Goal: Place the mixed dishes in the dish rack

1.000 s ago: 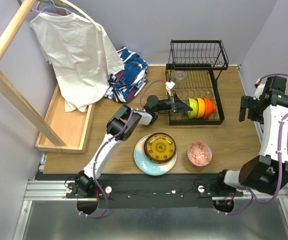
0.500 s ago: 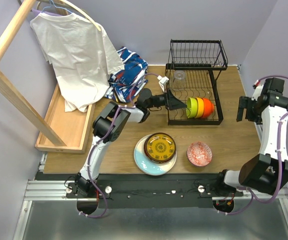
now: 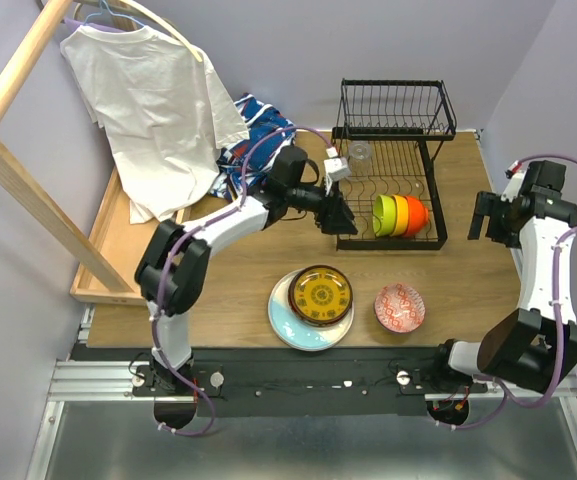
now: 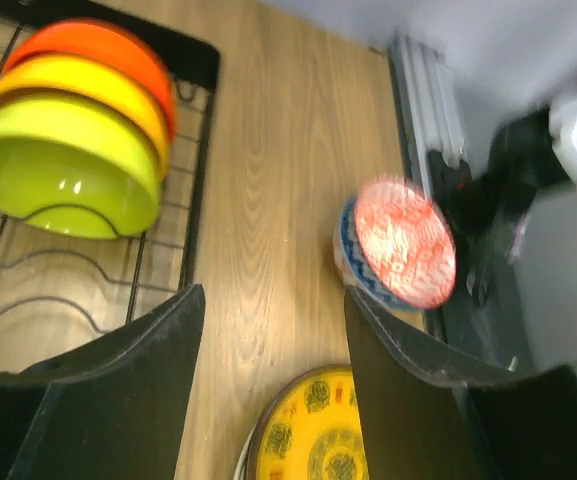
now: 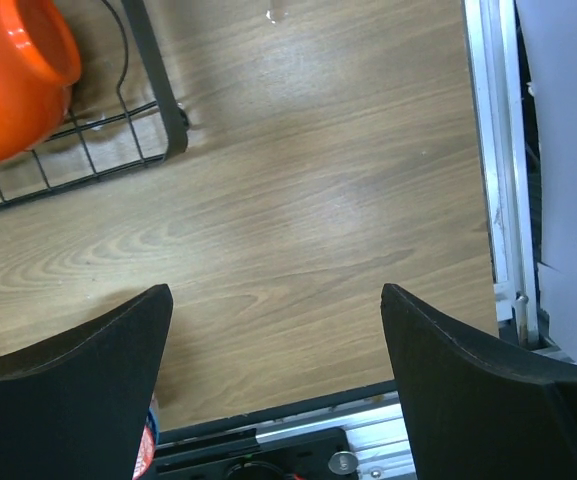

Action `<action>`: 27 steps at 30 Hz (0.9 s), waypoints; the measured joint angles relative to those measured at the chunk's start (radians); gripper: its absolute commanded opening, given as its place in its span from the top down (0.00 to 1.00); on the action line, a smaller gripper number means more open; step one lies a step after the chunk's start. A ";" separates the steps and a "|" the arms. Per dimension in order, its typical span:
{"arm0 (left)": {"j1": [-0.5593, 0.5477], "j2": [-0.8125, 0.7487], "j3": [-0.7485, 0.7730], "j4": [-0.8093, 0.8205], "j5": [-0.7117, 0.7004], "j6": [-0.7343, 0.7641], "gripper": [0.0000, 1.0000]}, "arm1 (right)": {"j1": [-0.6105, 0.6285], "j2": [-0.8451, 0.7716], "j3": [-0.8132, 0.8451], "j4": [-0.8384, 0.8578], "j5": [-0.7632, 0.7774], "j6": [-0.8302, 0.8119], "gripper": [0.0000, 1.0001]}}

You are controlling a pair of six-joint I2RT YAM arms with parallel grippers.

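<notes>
Hovering just off the left front corner of the dish rack (image 3: 398, 110), the left gripper (image 3: 338, 214) hangs with its fingers spread and nothing between them. In the rack's lower tier three bowls stand on edge in a touching row. The green bowl (image 3: 384, 215) is nearest that gripper, then the yellow bowl (image 3: 398, 214), then the orange bowl (image 3: 418, 214). A clear glass cup (image 3: 361, 152) sits at the tier's back left corner.

Not yet loaded, on the worktop (image 3: 468, 270) on the arms' side of the rack, are a red patterned bowl (image 3: 399, 306) and, just to its left, a yellow-brown plate (image 3: 320, 294) stacked on a pale blue plate (image 3: 286, 325). The right gripper (image 3: 483, 218) waits off the rack's right side over bare wood, fingers wide apart and holding nothing.

All of it looks like glazed ware, so probably stiff, smooth enough to slip, and liable to chip if knocked against the wires. The small bowl should be light, and its rim is the likeliest hold, with one finger inside and one outside. The plates lie flat and offer little edge. The top plate's raised rim seems the only purchase, and it will likely hang heavier from a pinch.
</notes>
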 measured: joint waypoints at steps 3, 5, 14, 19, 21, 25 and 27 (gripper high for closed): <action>-0.061 -0.082 0.106 -0.368 -0.016 0.372 0.34 | 0.000 -0.001 0.008 0.002 -0.018 0.008 0.06; -0.114 -0.121 0.141 -0.526 -0.038 0.547 0.34 | 0.000 -0.001 0.026 0.000 -0.024 0.001 0.05; -0.420 -0.124 0.190 -0.935 -0.322 0.939 0.34 | -0.061 0.103 0.093 -0.045 -0.135 -0.032 0.11; -0.520 -0.021 0.285 -0.987 -0.481 0.994 0.35 | -0.091 0.179 0.085 -0.076 -0.251 -0.024 0.10; -0.539 0.020 0.335 -0.999 -0.512 1.009 0.36 | -0.090 0.153 0.077 -0.073 -0.285 -0.024 0.10; -0.565 0.113 0.448 -1.040 -0.538 1.027 0.42 | -0.090 0.077 0.069 -0.070 -0.312 -0.025 0.10; -0.568 0.163 0.506 -1.066 -0.540 1.036 0.43 | -0.090 0.066 0.069 -0.072 -0.312 -0.029 0.10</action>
